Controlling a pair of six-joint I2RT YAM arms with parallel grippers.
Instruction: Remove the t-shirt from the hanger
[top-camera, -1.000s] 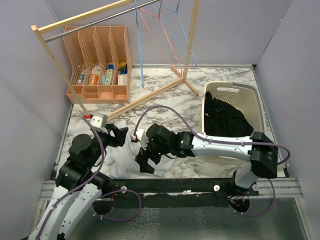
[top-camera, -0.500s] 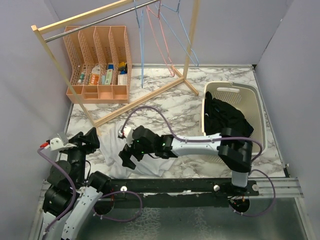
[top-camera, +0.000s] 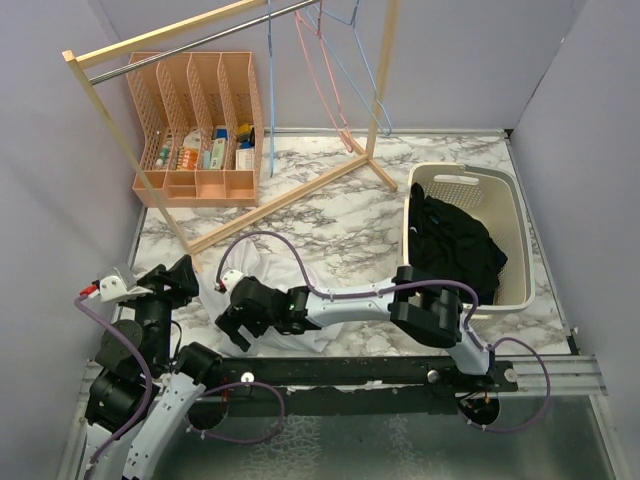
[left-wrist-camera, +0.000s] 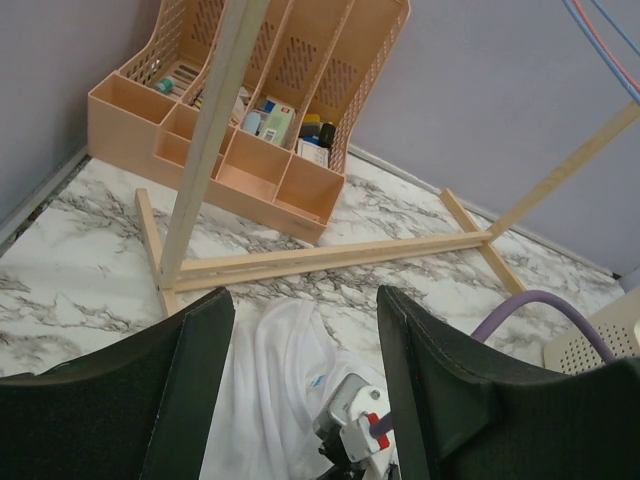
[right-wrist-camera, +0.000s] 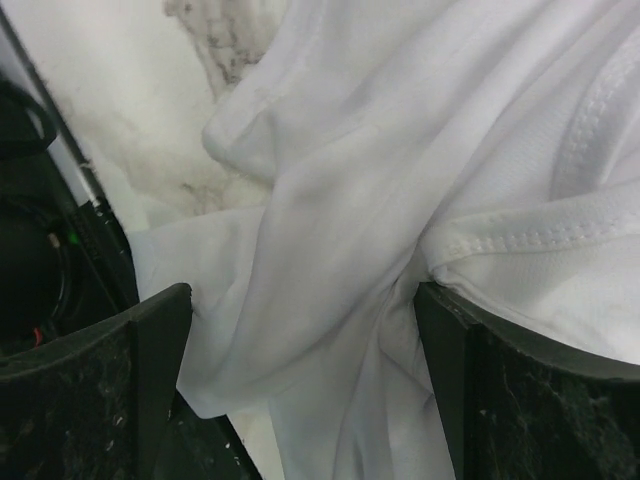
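1. Left arm: over the last second it was drawn back from the t-shirt (top-camera: 300, 300) and away from the rack (top-camera: 300, 195), toward the near left. No further shift was noted in the last half second. The left pincer (top-camera: 185, 280) is held apart; in the left wrist view nothing lies between its fingers (left-wrist-camera: 190, 390).
2. Right arm: in the same second it was swept leftward across the t-shirt. The right pincer (top-camera: 235, 322) is now placed at the cloth's left edge. In the right wrist view its fingers (right-wrist-camera: 150, 370) are spread, with white cloth bunched between and below them; no clamping is seen.
3. T-shirt: found crumpled on the counter (top-camera: 340, 215), just on the near side of the rack's base beam.
4. Hangers (top-camera: 322, 85): seen only on the rack's rail. None is seen in or beside the t-shirt, though one under the folds cannot be ruled out.
5. Judgement: removal is taken as done or nearly done; the left arm's retreat is read as a handover.
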